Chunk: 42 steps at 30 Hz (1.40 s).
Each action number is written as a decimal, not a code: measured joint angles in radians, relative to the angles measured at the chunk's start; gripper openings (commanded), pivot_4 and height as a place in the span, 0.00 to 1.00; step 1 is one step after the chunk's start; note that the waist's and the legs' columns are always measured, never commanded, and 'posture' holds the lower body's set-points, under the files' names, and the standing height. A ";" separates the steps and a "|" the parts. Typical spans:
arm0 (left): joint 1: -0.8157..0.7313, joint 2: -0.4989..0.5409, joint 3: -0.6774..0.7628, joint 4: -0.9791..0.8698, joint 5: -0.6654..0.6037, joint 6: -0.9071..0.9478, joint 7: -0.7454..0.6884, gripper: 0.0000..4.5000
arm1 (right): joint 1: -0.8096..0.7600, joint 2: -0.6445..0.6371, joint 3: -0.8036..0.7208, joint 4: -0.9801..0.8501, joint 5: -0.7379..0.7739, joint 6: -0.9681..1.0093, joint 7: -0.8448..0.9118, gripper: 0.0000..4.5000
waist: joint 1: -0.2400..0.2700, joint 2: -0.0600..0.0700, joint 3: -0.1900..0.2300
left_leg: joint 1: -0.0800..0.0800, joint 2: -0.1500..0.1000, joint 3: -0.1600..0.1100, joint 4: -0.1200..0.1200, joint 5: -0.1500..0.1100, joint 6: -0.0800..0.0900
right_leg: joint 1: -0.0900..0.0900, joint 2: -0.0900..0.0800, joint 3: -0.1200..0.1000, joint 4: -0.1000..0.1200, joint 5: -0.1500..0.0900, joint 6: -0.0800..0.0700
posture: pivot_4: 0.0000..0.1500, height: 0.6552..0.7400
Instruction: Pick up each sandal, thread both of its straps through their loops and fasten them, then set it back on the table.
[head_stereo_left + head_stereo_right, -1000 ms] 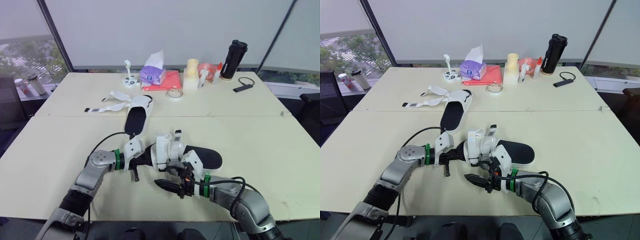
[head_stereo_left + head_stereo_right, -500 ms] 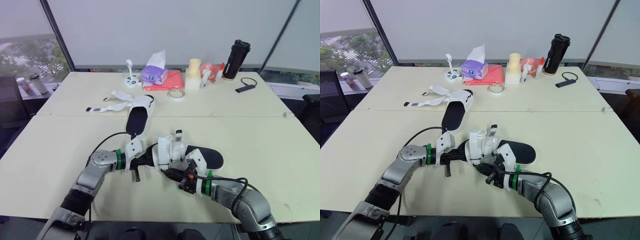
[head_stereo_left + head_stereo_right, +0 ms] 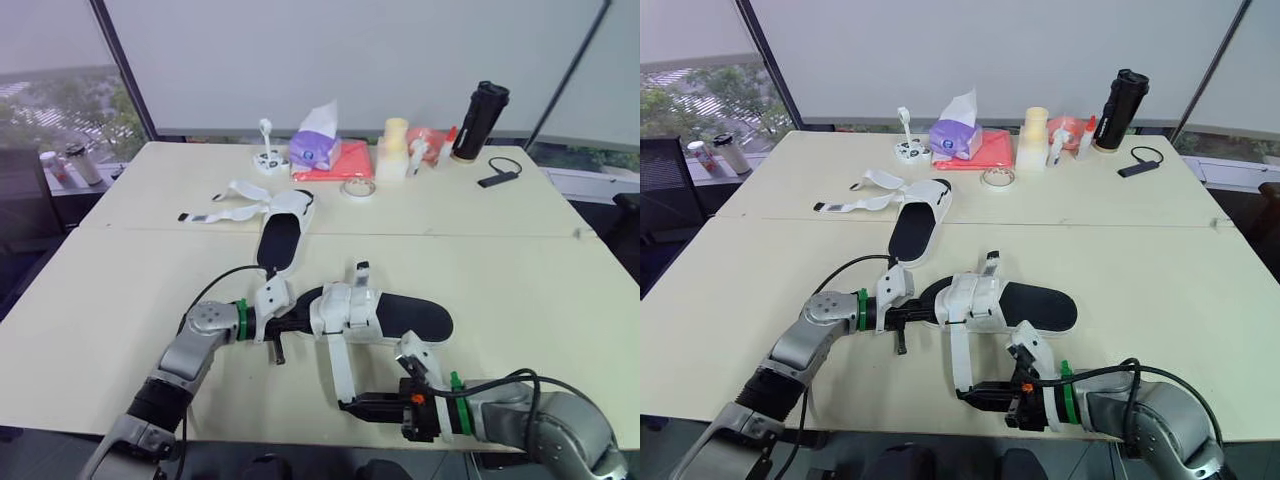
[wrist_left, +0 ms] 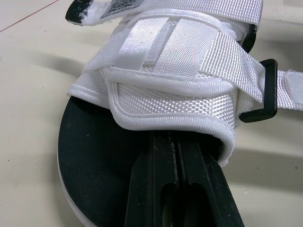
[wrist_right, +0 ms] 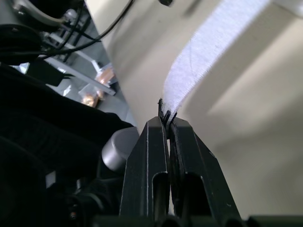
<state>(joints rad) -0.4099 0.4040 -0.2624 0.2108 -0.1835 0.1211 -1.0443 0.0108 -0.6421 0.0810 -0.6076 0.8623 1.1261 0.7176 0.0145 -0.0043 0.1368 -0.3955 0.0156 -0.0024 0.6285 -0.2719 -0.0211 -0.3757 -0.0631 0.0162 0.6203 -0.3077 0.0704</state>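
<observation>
The near sandal point(image 3: 400, 315), black footbed with white straps, lies at the middle of the front table. My left gripper point(image 3: 298, 319) is shut on the end of its sole, the fingers reaching under the broad white strap point(image 4: 170, 61). A black loop point(image 4: 266, 90) sits at that strap's side. A long white strap point(image 3: 340, 365) runs from the sandal toward the near table edge. My right gripper point(image 3: 347, 405) is shut on the strap's tip point(image 5: 166, 113). The second sandal point(image 3: 280, 235) lies farther back with its straps point(image 3: 225, 205) spread loose to the left.
Along the far edge stand a purple tissue box point(image 3: 316, 150) on a red cloth point(image 3: 352, 165), a tape roll point(image 3: 360, 188), a cream cup point(image 3: 394, 140), a black bottle point(image 3: 481, 107) and a small black device point(image 3: 497, 180). A seam point(image 3: 480, 236) joins the two tables.
My right gripper has drawn back toward the near table edge with the strap tip, pulling the strap out long and straight. The left gripper kept its hold on the sandal. The camera has shifted slightly.
</observation>
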 measured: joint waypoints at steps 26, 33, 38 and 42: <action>-0.045 -0.057 0.006 0.099 0.018 -0.072 0.061 0.00 | -0.419 0.077 -0.102 0.273 0.748 0.007 -0.444 0.40 | -0.009 0.000 0.001 | -0.014 0.000 0.000 0.009 0.003 0.006 | -0.012 -0.001 -0.003 0.010 0.005 0.010 | 1.00 1.00; -0.028 -0.058 0.007 0.078 0.018 -0.072 0.076 0.00 | -0.452 0.074 -0.141 0.308 0.706 -0.047 -0.442 0.99 | -0.010 0.000 0.001 | -0.014 0.000 0.000 0.008 0.004 0.006 | -0.013 0.000 -0.003 0.010 0.006 0.010 | 1.00 1.00; -0.028 -0.058 0.006 0.077 0.018 -0.071 0.080 0.00 | -0.466 -0.009 -0.137 0.274 0.468 -0.141 -0.381 0.99 | -0.009 0.001 0.001 | -0.014 0.000 0.000 0.008 0.004 0.006 | -0.013 0.000 -0.003 0.010 0.006 0.010 | 1.00 1.00; -0.031 -0.055 0.004 0.078 0.018 -0.070 0.070 0.00 | -0.389 -0.259 0.013 0.178 -0.116 -0.502 -0.214 0.99 | -0.006 0.000 0.000 | -0.014 0.000 0.000 0.006 0.003 0.006 | -0.013 0.001 -0.003 0.009 0.004 0.007 | 1.00 1.00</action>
<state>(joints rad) -0.4413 0.3490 -0.2580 0.2888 -0.1654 0.0507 -0.9741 -0.3781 -0.9009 0.0942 -0.4295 0.7459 0.6242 0.5039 0.0081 -0.0039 0.1370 -0.4093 0.0156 -0.0023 0.6345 -0.2684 -0.0150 -0.3888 -0.0623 0.0135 0.6289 -0.3036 0.0778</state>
